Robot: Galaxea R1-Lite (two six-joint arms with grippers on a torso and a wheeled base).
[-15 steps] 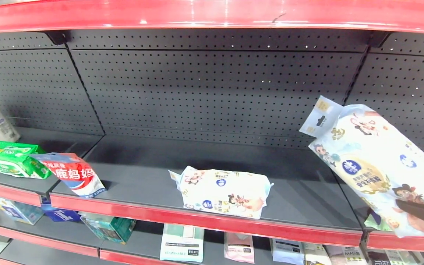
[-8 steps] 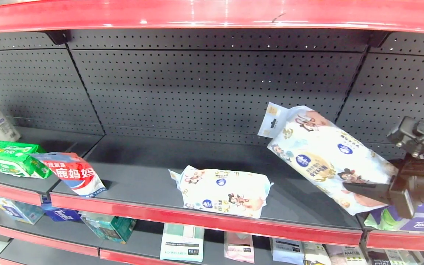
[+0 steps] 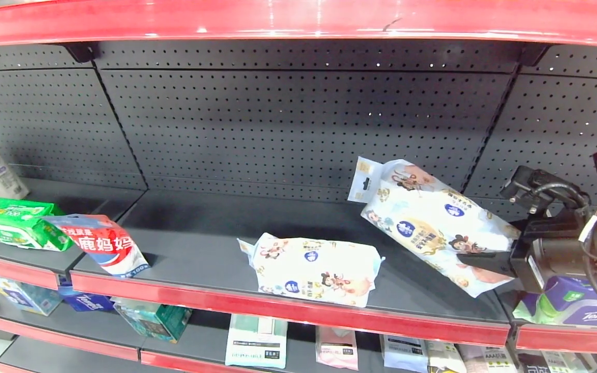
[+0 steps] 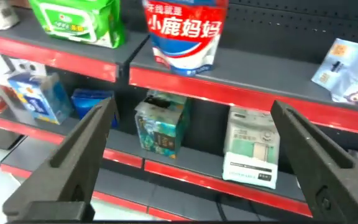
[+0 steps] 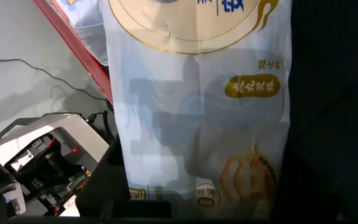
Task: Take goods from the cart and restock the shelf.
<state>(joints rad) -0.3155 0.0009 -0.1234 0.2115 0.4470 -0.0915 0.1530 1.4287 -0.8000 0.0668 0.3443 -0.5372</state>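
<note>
My right gripper (image 3: 489,263) is shut on the lower end of a white cartoon-printed pack (image 3: 430,220). The pack is tilted, its hang tab pointing up and left, over the right part of the middle shelf board (image 3: 200,243). In the right wrist view the same pack (image 5: 197,93) runs out from between the fingers of the right gripper (image 5: 194,193). A second pack of the same print (image 3: 314,269) lies flat near the shelf's red front edge, left of the held one. My left gripper (image 4: 194,168) hangs open in front of the lower shelves, holding nothing.
A red, white and blue bag (image 3: 104,246) and a green wipes pack (image 3: 16,223) sit at the shelf's left end. Purple tissue packs (image 3: 578,305) lie under my right wrist. The perforated back wall (image 3: 298,124) is close behind. Lower shelves hold a teal box (image 4: 160,121) and a white box (image 4: 250,146).
My right arm has carried the held pack leftward and down from the right edge to over the shelf board, bringing the gripper and wrist into the head view. The lying pack has not moved.
</note>
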